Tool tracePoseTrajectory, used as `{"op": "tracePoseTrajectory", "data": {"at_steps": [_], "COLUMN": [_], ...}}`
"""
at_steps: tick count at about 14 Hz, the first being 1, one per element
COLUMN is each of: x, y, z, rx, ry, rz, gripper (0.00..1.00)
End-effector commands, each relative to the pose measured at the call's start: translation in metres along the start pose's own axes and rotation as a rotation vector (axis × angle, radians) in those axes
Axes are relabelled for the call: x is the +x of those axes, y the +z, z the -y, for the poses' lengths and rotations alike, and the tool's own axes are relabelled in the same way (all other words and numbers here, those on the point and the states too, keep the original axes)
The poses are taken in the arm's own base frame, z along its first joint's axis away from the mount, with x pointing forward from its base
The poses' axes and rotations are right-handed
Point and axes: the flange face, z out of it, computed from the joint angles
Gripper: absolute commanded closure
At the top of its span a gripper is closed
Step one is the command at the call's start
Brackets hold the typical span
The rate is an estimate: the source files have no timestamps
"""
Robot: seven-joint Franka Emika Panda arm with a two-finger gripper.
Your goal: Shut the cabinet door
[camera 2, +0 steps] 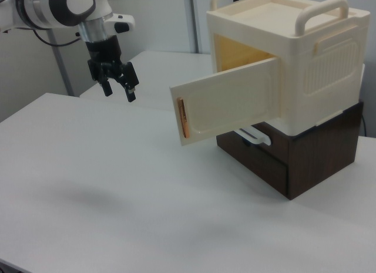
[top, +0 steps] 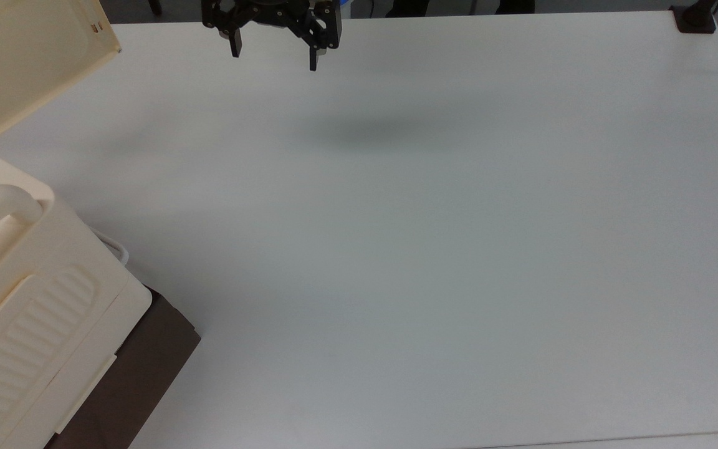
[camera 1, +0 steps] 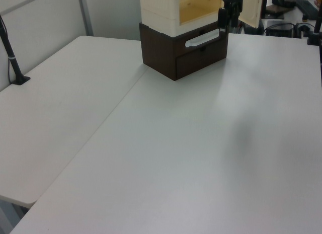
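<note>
Jaws are held wide and empty on the gripper, which hangs above the table. To the right view's right, well apart, stands the cabinet on its dark base. Its door is swung open toward the gripper, long axis level, so a push on its outer face is judged necessary.

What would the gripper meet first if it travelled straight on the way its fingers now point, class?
The gripper points downward with fingers open, so it would probably meet the bare white table first. The open cabinet door stands off toward the right view's right, apparently outside that line.
</note>
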Motion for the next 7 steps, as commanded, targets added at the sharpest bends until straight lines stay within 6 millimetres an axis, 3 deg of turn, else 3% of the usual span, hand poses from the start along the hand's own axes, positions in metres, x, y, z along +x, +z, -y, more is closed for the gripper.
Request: {"op": "tracePoseTrajectory", "data": {"at_steps": [1, 7], "x": [-0.0144, -0.0137], "y": [0.0033, 0.0032], "z": [0.0020, 0.0021], "rx": [-0.025, -0.024], "ry": [-0.014, -0.025], "rz": [0.045, 0.043], "gripper": [0.00, 0.00]}}
